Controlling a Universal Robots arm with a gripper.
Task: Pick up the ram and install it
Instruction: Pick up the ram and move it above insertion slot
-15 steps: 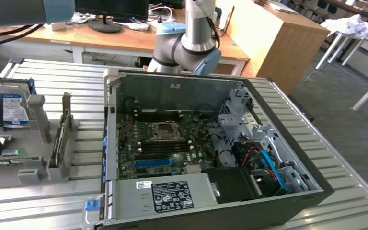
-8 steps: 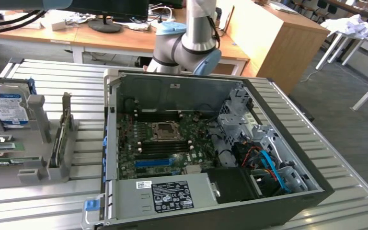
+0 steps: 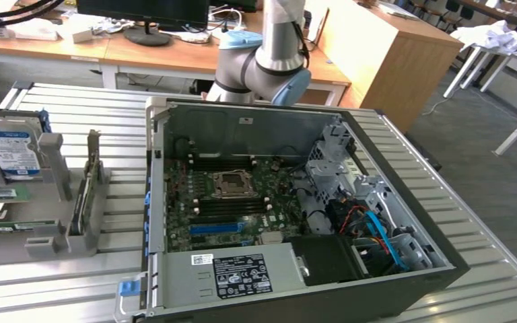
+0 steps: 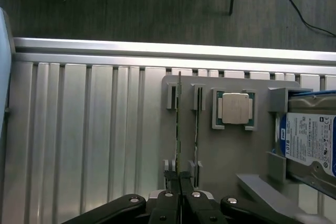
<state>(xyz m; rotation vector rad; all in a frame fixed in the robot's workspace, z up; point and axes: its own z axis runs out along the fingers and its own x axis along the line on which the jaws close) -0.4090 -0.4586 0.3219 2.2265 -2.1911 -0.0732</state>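
Ram (image 4: 179,119) on edge in the gripper, above the grey holder (image 4: 231,150) on the tabletop (image 4: 79,129). Gripper (image 4: 180,178) pressed together in line with its near end, the stick pinched between the fingers. Called for carrying it to the computer, clear of the neighbouring stick (image 4: 196,119).

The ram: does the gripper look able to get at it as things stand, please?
Yes: the shut gripper already holds the ram, raised out of its holder.

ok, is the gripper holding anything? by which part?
Yes, the ram, by one end. The gripper is shut with its tips at one end of the ram, which is held on edge above the grey holder.
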